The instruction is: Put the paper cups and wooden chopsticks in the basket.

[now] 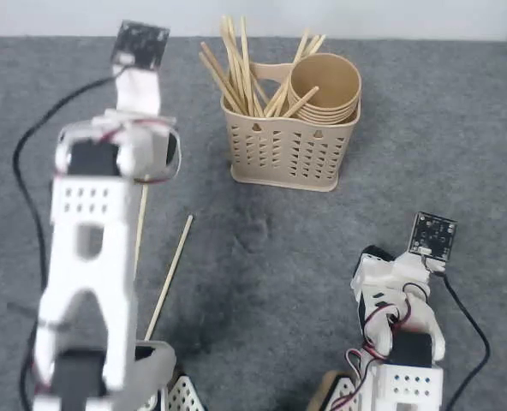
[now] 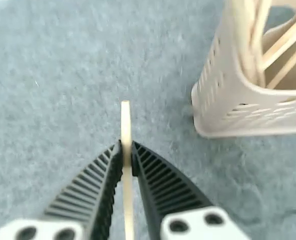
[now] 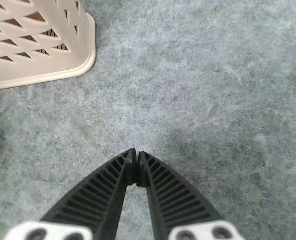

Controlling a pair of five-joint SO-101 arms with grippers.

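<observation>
Chopstick (image 2: 125,120), a single wooden one, is pinched lengthwise between the jaws of the left tool (image 2: 126,150), its end poking out past the tips. Gripped this way, it looks ready to be carried and tipped upright. The basket (image 2: 228,100) stands near, to that tool's right, holding paper cups (image 1: 326,86) and a bundle of sticks (image 1: 241,64). A second chopstick (image 1: 169,276) lies on the surface (image 1: 262,240) behind the left tool, toward its base. The right tool (image 3: 137,156) is clenched on nothing, with the basket ahead of it, probably so as not to crowd the drop.

Perhaps a lab: grey felt tabletop (image 1: 425,171).
</observation>
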